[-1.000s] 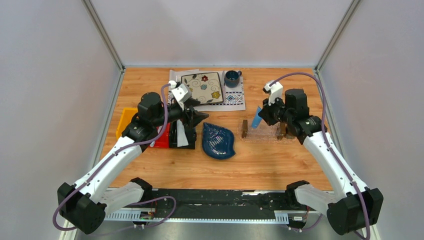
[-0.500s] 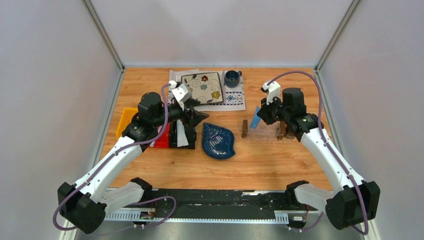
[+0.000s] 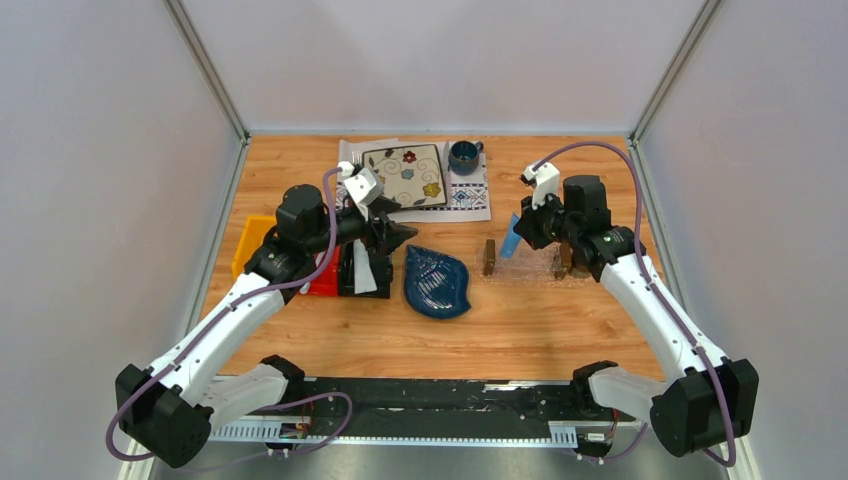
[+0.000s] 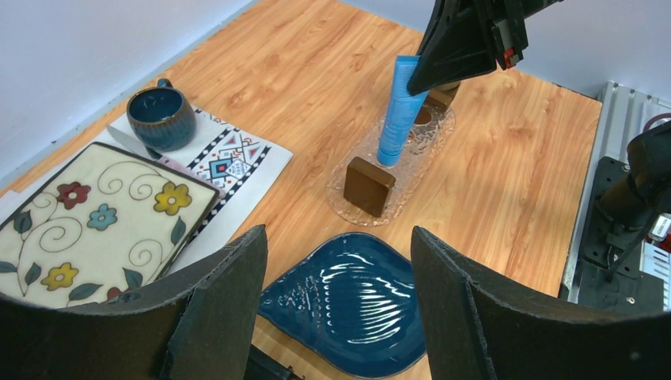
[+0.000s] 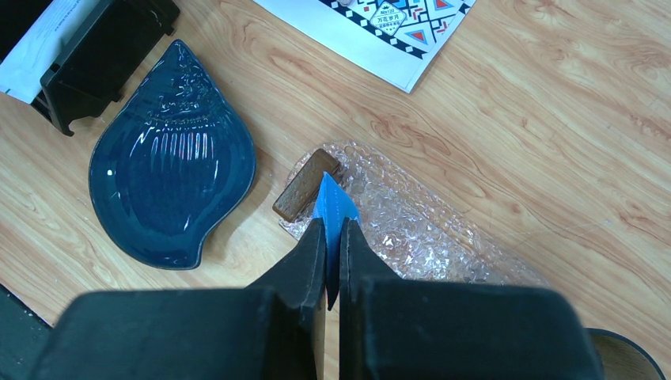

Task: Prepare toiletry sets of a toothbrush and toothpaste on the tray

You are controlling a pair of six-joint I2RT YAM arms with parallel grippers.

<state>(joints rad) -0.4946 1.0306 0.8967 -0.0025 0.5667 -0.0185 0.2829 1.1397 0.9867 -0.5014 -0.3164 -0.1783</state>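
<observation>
Blue toothpaste tube: upright, slight tilt, over the near-left end of the clear tray. Its lower end sits just right of the brown wooden block at that short end. Can't tell if it touches the tray floor.

Right fingers: closed, pinching the tube by its upper end. Seen from the right wrist, the tube sticks out past the tips, with the tray and block below it.

Top view: tube is at the left end of the tray, which has a block at each short end. Tray lies on the right half of the tabletop.

Blue leaf-shaped dish is left of the tray, near it but not touching.

Left fingers: spread wide, hanging above the black bin, just left of the dish. A pale item lies in that bin; can't tell what it is.

Red bin is against the black bin's left side; yellow bin is further left, mostly behind the left arm.

Back of the tabletop: a patterned mat carrying a floral square plate and a dark blue mug, well apart from the tray.
</observation>
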